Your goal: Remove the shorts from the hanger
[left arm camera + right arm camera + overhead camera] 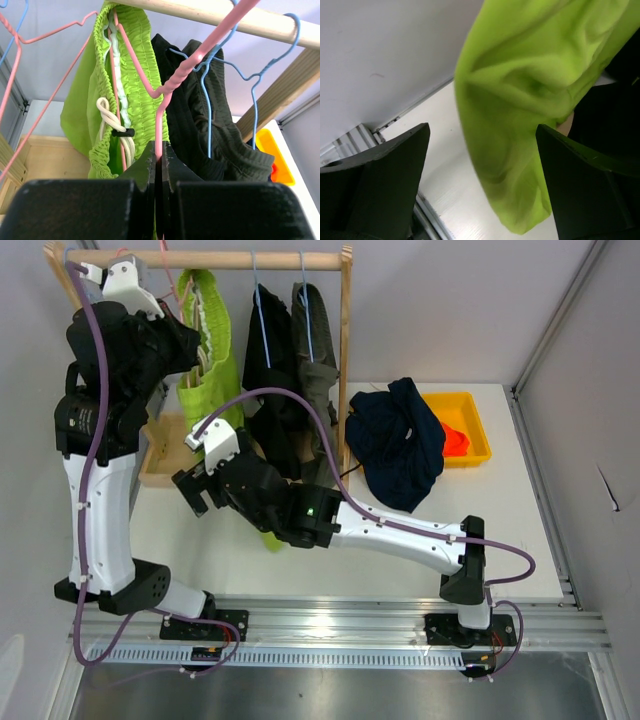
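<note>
The left gripper (160,149) filled the bottom of its wrist view, its fingers pressed together and pinching the lower wire of a pink hanger (192,62). That hanger hung from the wooden rail (230,259) and carried the lime green shorts (135,75), which were bunched at the elastic waistband with a white drawstring (107,117) looped in front. An empty pink hanger (30,37) hung to their left.

The right gripper (482,127) was spread wide, low under the rail. The lower hem of the lime green shorts drooped between its two fingers; the fabric seemed to hang free of both pads, though the close view left that uncertain.

Further along the rail, the black shorts (272,355) and the olive-grey shorts (318,325) hung side by side, touching, each on one of the blue hangers (262,305).

On the white table (500,530) to the right of the rack's upright, the navy shorts (400,445) lay in a crumpled heap, their edge overlapping the rim of a yellow bin (478,415). The orange shorts (456,438) lay inside that bin, partly hidden by the navy pair. A shallow wooden tray (160,468) sat at the foot of the rack, behind the left arm.
</note>
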Motion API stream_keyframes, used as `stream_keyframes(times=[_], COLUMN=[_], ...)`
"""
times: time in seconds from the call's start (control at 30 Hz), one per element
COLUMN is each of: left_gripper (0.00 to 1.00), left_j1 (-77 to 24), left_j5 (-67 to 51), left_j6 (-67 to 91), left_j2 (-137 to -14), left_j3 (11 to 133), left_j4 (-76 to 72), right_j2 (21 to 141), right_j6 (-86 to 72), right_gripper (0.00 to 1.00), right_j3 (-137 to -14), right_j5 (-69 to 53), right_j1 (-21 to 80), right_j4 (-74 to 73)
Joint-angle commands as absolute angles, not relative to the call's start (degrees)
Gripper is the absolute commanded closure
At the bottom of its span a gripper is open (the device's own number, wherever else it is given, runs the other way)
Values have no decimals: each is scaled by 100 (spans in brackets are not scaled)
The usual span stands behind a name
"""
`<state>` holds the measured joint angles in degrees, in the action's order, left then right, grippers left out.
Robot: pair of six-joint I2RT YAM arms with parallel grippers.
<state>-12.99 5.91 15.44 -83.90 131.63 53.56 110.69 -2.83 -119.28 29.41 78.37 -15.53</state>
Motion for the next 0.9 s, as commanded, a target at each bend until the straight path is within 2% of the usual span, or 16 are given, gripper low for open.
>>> stream_keyframes(times=[0.0, 0.03, 0.07, 0.1, 0.17, 0.2, 0.33, 0.47, 0.7, 0.87], left_gripper=[100, 100, 100, 100, 100, 100, 100, 100, 100, 100], left_j1=[-1318, -1318, -1318, -1318, -1318, -1318, -1310, -1240, -554, -554], left_j5=[413, 404, 378, 378, 378, 378, 474, 913, 563, 177], left_j6=[1529, 1547, 1556, 1573, 1582, 1591, 1547, 1301, 1468, 1556], left_j2=[-8139, -8130, -8121, -8121, -8147, -8165, -8226, -8384, -9158, -8773], left_j3=[13210, 13210, 13210, 13227, 13227, 13228, 13289, 13376, 14088, 13493], left_j4=[4825, 4816, 4799, 4781, 4738, 4729, 4694, 4562, 4772, 4737], right_j2=[10978, 10978, 10969, 10960, 10916, 10881, 10565, 10170, 10011, 10204], right_j6=[-246, -263, -281, -342, -404, -465, -606, -782, -1063, -870], right_gripper=[12, 17, 56, 74, 96, 100, 100, 100, 100, 100], right_j3=[-12050, -12015, -11980, -11892, -11743, -11499, -10656, -9941, -9817, -9949], right_j5=[3068, 3006, 2945, 2883, 2629, 2576, 2584, 2987, 3630, 3551], right_j1=[7866, 7875, 7875, 7884, 7910, 7945, 8235, 8953, 9624, 9379], right_j4=[-1327, -1336, -1327, -1336, -1327, -1310, -1099, -1046, -1433, -1213])
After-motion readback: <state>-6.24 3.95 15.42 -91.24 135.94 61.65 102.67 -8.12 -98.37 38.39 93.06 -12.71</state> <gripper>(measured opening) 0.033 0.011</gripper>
